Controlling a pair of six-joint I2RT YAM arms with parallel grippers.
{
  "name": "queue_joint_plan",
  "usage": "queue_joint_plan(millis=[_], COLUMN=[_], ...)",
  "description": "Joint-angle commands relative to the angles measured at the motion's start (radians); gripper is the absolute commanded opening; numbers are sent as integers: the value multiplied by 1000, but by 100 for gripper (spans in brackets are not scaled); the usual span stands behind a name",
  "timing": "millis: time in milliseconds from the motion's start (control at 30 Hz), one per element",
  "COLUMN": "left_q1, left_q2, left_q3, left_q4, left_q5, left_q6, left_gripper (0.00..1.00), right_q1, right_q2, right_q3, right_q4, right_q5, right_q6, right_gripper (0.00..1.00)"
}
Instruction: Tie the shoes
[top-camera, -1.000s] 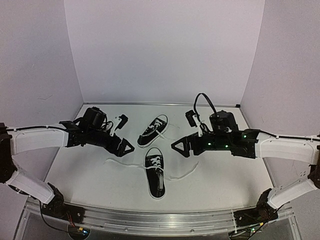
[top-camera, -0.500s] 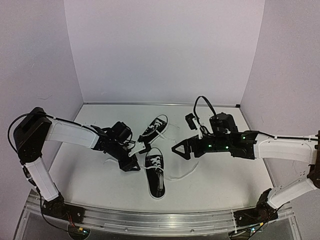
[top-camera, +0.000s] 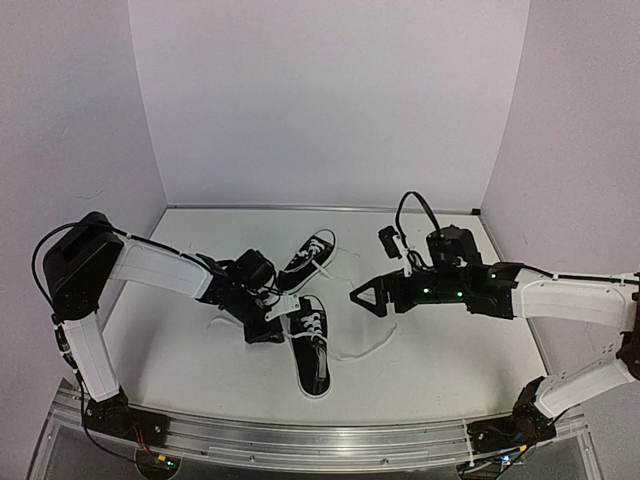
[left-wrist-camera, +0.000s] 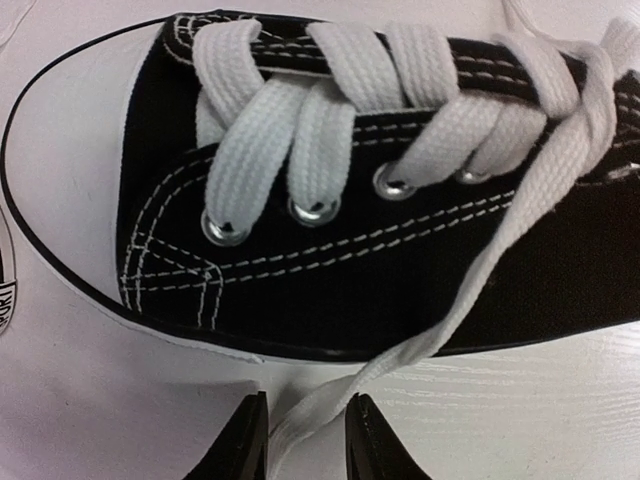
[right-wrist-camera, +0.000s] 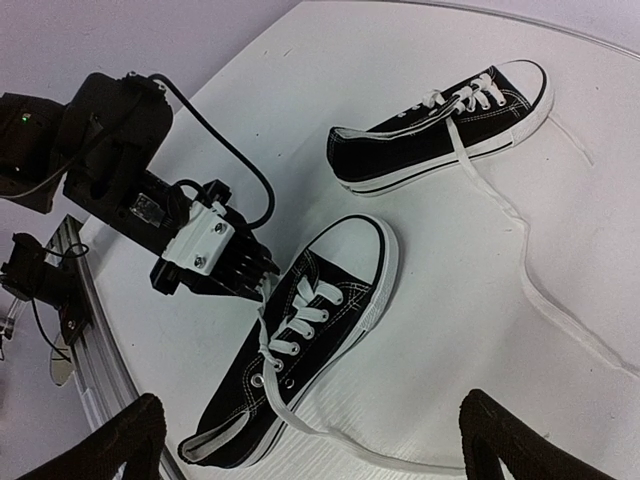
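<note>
Counter (top-camera: 450, 360) holds two: near sneaker (top-camera: 311, 350) centre, far sneaker (top-camera: 307, 259) at its 12 o'clock. Left hand (left-wrist-camera: 305, 440), 9 o'clock, narrow around near sneaker's lace (left-wrist-camera: 500, 265), pinch unclear; right hand (top-camera: 376, 268), 2 o'clock, wide, empty.

Black shoes (top-camera: 310, 350) with white stitching (left-wrist-camera: 300, 262), white laces (left-wrist-camera: 325, 140), white soles (right-wrist-camera: 386, 268), white table (top-camera: 450, 370)

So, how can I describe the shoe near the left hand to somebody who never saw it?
On the white table, two black shoes lie between the arms. It is the shoe nearer the arm bases. Only its lace passes between the fingers of the left hand.
</note>
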Motion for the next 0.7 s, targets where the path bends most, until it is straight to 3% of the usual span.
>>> queue_joint_plan(millis=[0, 200, 467, 667], left_q1=[-20, -29, -61, -81], left_q2=[16, -16, -240, -302], left_q3=[41, 14, -85, -120], left_q4=[13, 35, 135, 246], left_q5=[-20, -14, 35, 89], left_q6=[34, 17, -94, -182], left_gripper=[20, 0, 0, 0], right_q1=[-6, -13, -14, -14], right_q2=[-31, -36, -1, 68], right_q3=[-10, -14, -5, 9], right_q4=[30, 28, 31, 89], right_q5=[-10, -5, -52, -150], right_q6=[8, 12, 14, 38], right_gripper=[98, 98, 97, 85])
